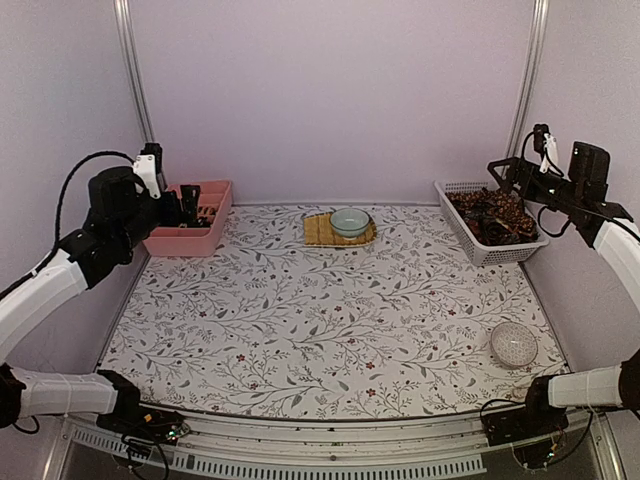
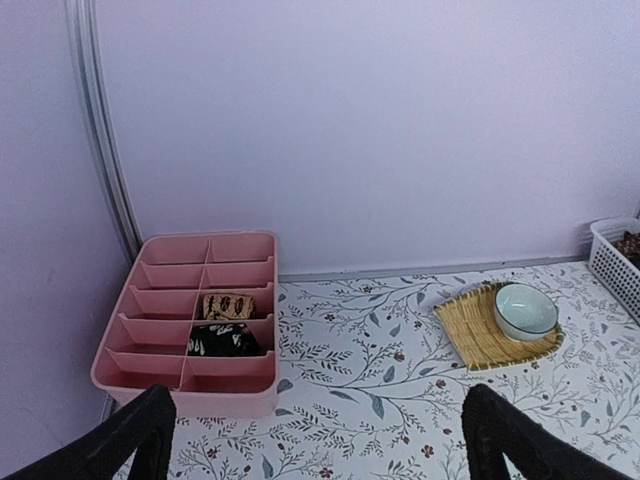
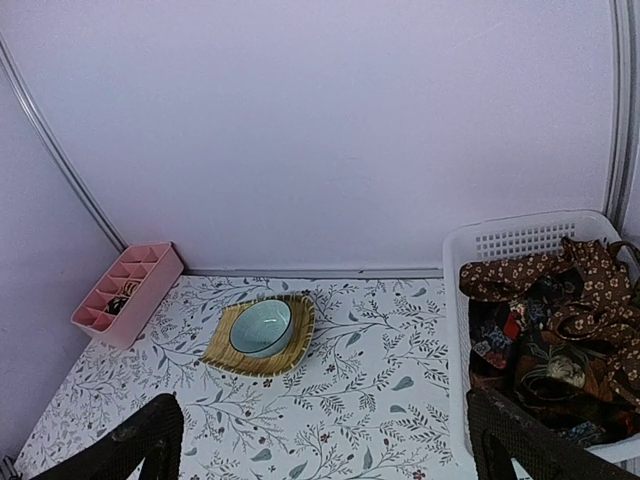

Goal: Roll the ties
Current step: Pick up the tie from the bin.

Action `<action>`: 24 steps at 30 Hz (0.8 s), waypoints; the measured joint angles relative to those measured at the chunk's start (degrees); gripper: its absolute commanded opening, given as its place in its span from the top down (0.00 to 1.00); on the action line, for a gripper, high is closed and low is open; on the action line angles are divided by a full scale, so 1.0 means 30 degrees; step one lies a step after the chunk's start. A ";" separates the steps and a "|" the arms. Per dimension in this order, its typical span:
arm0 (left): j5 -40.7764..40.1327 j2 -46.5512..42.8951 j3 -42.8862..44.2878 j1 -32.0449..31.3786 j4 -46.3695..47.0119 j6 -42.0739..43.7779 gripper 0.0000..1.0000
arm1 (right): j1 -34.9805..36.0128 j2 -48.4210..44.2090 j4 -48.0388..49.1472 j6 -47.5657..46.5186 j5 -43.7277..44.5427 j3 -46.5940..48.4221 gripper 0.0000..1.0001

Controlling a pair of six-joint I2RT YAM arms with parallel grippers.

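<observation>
The left gripper (image 1: 189, 207) hangs over the pink tray (image 1: 216, 189) at the far left corner of the table (image 1: 330, 330). Its jaws are spread as wide as they go and hold nothing. In the left wrist view its two dark fingers (image 2: 135, 445) frame the tray from the near side.

The tray is split into small compartments in two columns. Two rolled ties sit in neighbouring compartments of the right-hand column: a brown speckled roll (image 2: 227, 306) farther back, and a black-and-white roll (image 2: 222, 342) just in front of it.

The right gripper (image 1: 505, 175) hovers at the back end of the white basket (image 1: 458, 192), which stands against the right edge of the table. Its jaws are also fully spread and empty. The loose ties (image 3: 545, 275) lie heaped and tangled inside the basket. A brown one with small light flowers is draped on top, with darker patterned ones beneath.

Between tray and basket, at the back middle of the flowered cloth, a pale green bowl (image 1: 349, 221) rests on a yellowish woven mat (image 1: 320, 235). A small clear dish (image 1: 513, 344) sits alone near the front right corner, close to the right arm's base and well apart from the basket.
</observation>
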 measured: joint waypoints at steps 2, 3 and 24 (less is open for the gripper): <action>0.0474 -0.0240 -0.0495 0.0000 -0.0022 0.0044 0.00 | 0.0000 0.0007 -0.0328 0.0015 -0.0102 0.0000 0.00; 0.0736 -0.0277 -0.0743 0.0000 -0.0015 0.0102 0.00 | 0.0000 0.0007 -0.0459 0.0000 -0.0146 0.0000 0.00; 0.4095 -0.0423 -0.2667 0.1362 0.0299 0.0714 0.00 | 0.0000 0.3439 -0.0707 -0.4830 0.2528 -0.0882 0.00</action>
